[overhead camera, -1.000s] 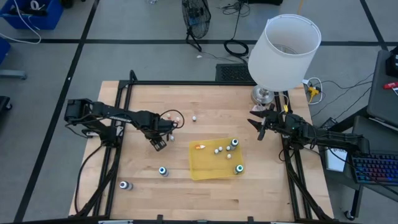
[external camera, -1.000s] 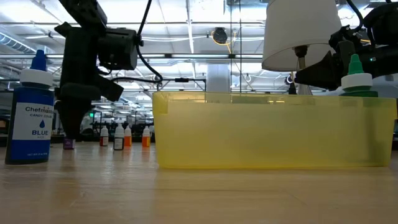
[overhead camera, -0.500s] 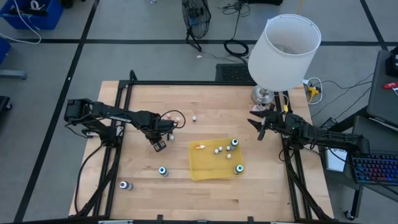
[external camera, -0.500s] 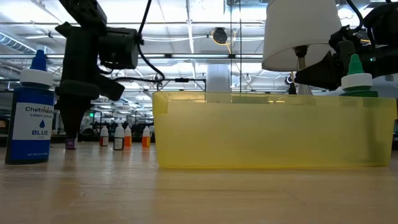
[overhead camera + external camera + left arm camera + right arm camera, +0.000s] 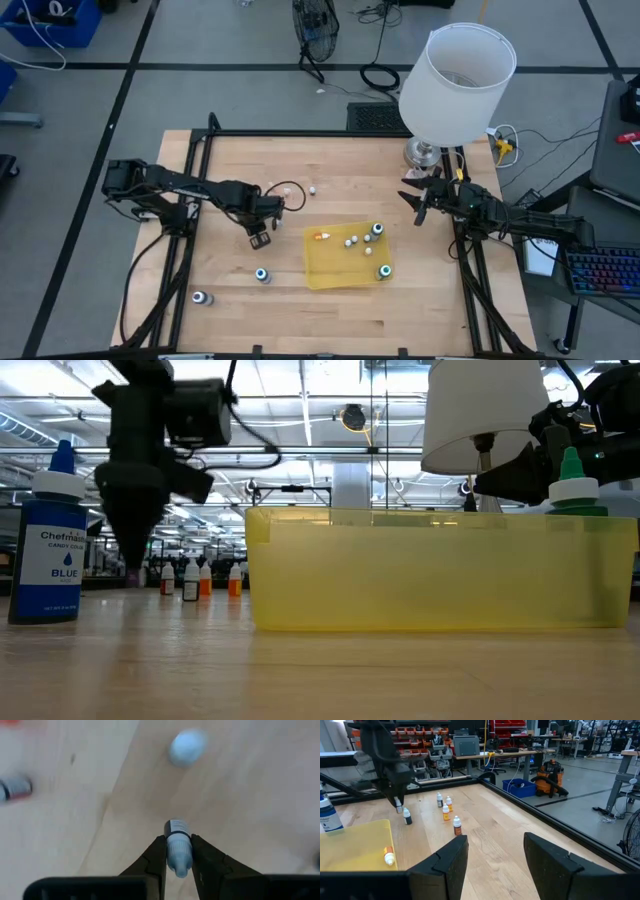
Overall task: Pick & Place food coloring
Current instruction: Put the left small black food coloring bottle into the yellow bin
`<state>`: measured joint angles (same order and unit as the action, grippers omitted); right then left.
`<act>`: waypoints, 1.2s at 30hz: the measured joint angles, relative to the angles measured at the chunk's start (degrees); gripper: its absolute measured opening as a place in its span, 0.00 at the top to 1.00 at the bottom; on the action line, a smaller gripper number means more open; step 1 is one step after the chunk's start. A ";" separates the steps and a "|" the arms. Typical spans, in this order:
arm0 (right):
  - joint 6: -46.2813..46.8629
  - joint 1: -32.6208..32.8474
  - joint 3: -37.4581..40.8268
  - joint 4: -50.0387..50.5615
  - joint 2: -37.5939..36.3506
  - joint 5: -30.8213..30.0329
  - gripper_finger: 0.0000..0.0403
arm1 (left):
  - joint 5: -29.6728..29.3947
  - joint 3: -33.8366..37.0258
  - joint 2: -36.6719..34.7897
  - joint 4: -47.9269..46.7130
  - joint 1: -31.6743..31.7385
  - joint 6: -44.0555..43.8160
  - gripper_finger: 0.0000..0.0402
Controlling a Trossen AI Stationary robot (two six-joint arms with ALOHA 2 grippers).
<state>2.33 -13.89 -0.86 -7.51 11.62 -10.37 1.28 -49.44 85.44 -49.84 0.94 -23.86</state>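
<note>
My left gripper (image 5: 262,238) points down over the table, left of the yellow tray (image 5: 318,270), and is shut on a small food coloring bottle (image 5: 178,840). The tray holds an orange bottle (image 5: 322,237) and several other bottles. A dark blue bottle (image 5: 50,540) and another (image 5: 200,297) stand on the table near the front. Several small dropper bottles (image 5: 448,803) stand farther back. My right gripper (image 5: 492,865) waits open at the table's right edge, level, with nothing between its fingers. My left gripper pinches the small bottle's upper part, around its cap (image 5: 179,856), between its two fingers (image 5: 156,857). The fingers come from above, pointing down. The bottle hangs upright below them, its bottom end (image 5: 132,576) clear of the table.
A large white lamp (image 5: 455,85) stands at the table's far right corner, close to my right arm. A black frame (image 5: 300,134) runs round the table. A small dropper bottle stands between my left gripper and the tray.
My left gripper has risen and gone a little toward the tray at the table's right. The small bottle, which stood on the table between its fingers, is now lifted clear.
</note>
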 joint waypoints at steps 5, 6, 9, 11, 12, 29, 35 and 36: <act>-0.01 0.00 0.00 0.01 0.00 0.00 0.55 | -0.20 -7.52 -0.01 -1.84 -2.72 1.73 0.83; 0.00 0.00 0.00 0.02 0.00 0.00 0.55 | -0.38 -9.58 -0.01 -3.11 -3.28 1.73 0.83; 0.00 0.00 0.00 0.02 0.00 0.00 0.55 | -2.42 -16.35 -0.01 -6.59 -5.18 1.94 0.83; -0.02 0.00 0.00 0.00 0.00 0.00 0.55 | -4.26 -20.99 0.20 -7.74 -6.39 3.14 0.83; -0.01 0.00 0.00 0.00 0.00 0.00 0.55 | -5.21 -23.46 0.60 -8.15 -6.98 4.00 0.83; 0.00 0.00 0.00 0.00 0.00 0.00 0.55 | -4.31 -48.63 28.00 -13.04 -10.51 26.68 0.83; -0.01 0.00 0.00 0.00 0.02 0.00 0.55 | -4.20 -48.62 33.06 -13.25 -9.04 26.56 0.83; 0.00 0.00 0.00 0.00 0.00 0.00 0.55 | -4.28 -48.62 33.78 -13.27 -8.86 26.60 0.83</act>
<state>2.32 -13.89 -0.86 -7.51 11.62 -10.37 -3.01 -98.06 119.21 -63.10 -7.92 2.74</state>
